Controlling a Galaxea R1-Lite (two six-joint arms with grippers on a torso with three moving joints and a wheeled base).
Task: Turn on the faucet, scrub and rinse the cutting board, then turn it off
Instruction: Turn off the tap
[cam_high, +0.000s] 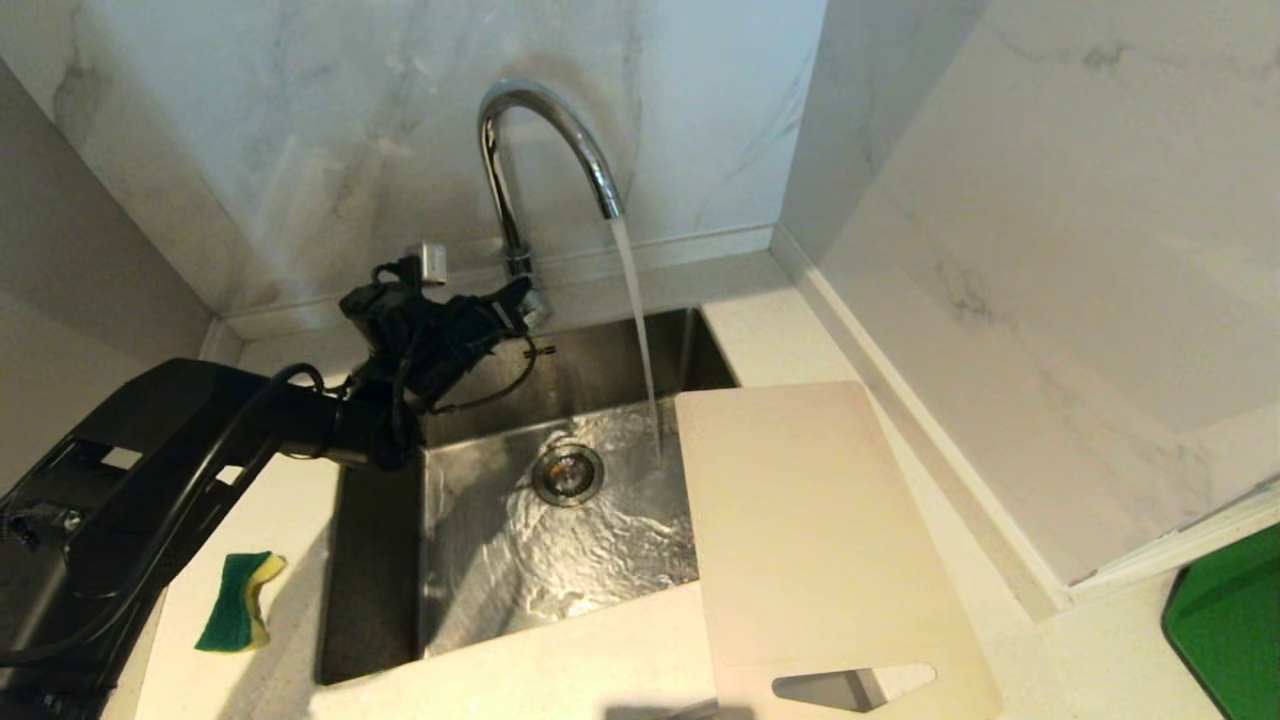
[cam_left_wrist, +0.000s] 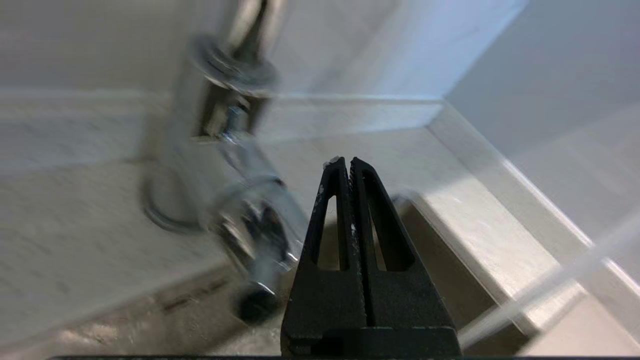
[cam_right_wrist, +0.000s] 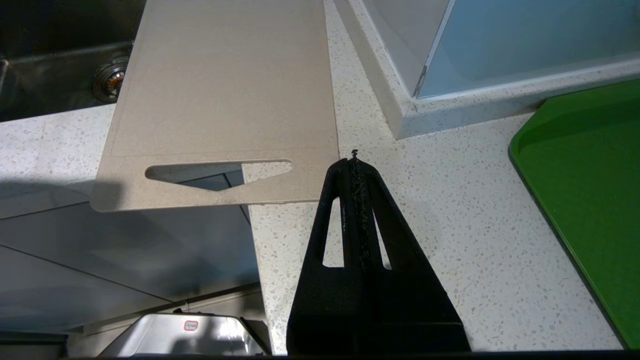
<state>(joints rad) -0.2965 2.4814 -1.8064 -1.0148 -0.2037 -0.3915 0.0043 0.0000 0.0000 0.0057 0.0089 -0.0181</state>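
Water ran from the faucet (cam_high: 545, 150) in a thin stream into the steel sink (cam_high: 470, 560), rippling around the drain (cam_high: 567, 474). The left gripper (cam_high: 525, 305) sat at the base of the faucet on the far side of the sink, its fingers pressed together with nothing between them; from the head view its tips were half lost against the chrome, and in the left wrist view the faucet base (cam_left_wrist: 225, 165) was too blurred to tell whether they touched it. The cutting board (cam_high: 815, 545) lay on the right, overlapping the sink's right edge, its handle slot nearest and its near edge cut off. A green-and-yellow sponge (cam_high: 238, 602) lay on the counter (cam_high: 560, 660) left of the sink. The right gripper (cam_right_wrist: 354, 159) hung closed and empty just beside the board's near right corner. A green object (cam_high: 1228, 625) was cropped at far right.
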